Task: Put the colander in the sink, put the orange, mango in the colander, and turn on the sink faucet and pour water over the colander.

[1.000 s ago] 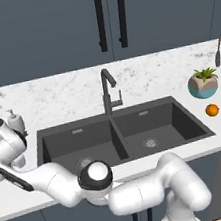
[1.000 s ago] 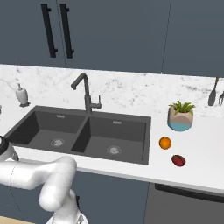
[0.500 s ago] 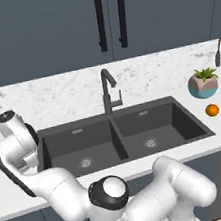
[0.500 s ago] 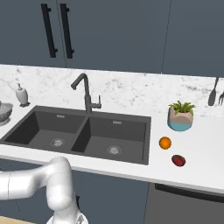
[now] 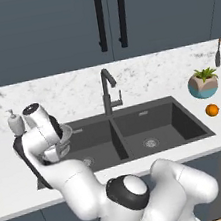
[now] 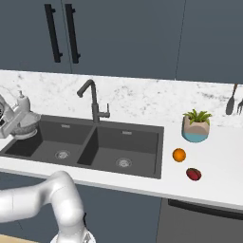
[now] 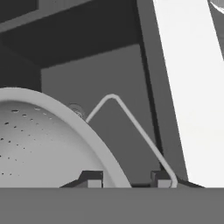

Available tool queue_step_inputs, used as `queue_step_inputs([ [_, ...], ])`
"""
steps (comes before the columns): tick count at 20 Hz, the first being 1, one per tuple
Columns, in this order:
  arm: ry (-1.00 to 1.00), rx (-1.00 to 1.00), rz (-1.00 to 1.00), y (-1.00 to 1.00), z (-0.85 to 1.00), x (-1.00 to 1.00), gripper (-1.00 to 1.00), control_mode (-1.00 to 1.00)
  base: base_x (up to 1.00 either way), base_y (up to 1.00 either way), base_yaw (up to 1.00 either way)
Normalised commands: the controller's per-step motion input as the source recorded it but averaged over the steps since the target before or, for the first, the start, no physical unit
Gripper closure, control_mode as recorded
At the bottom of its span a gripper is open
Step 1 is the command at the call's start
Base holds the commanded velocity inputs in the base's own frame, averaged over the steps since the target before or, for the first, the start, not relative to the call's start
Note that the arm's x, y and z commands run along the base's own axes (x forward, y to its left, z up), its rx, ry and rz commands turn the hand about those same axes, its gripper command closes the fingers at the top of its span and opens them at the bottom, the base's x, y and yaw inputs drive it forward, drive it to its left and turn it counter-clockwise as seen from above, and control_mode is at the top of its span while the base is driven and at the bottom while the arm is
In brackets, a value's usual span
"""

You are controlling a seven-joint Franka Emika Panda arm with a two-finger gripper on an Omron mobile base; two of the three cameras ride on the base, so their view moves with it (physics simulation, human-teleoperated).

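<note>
No readable writing anywhere. End effector point(image 7: 124, 178) pinches colander point(image 7: 39, 140) rim beside wire handle, held over left basin edge of sink point(image 5: 149, 121), left-centre of left base view; earlier it sat lower-left on counter point(image 5: 5, 169). Right basin open. Orange point(image 6: 179, 154), mango point(image 6: 193, 174) lie apart at right, unmoved.

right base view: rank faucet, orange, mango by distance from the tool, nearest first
The tool is shut on the colander at the left end of the sink.
1. Faucet, behind the basin divider.
2. Orange, on the counter right of the sink.
3. Mango, just past the orange, nearer the counter's front edge.
</note>
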Motion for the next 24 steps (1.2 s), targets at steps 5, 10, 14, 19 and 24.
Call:
queue_step_inputs([
  [5, 0.03, -0.06, -0.44, -0.57, 0.01, 0.26, 1.00, -1.00, 0.00, 0.00, 0.00],
  [10, 0.00, -0.05, -0.37, -0.35, 0.00, 0.31, 1.00, -1.00, 0.00, 0.00, 0.00],
  [14, 0.00, -0.05, -0.27, -0.08, -0.01, 0.08, 1.00, -1.00, 0.00, 0.00, 0.00],
  [19, 0.00, -0.09, -0.20, 0.00, -0.30, 0.00, 1.00, -1.00, 0.00, 0.00, 0.00],
  [24, 0.00, -0.12, -0.18, 0.00, -0.56, 0.00, 1.00, -1.00, 0.00, 0.00, 0.00],
])
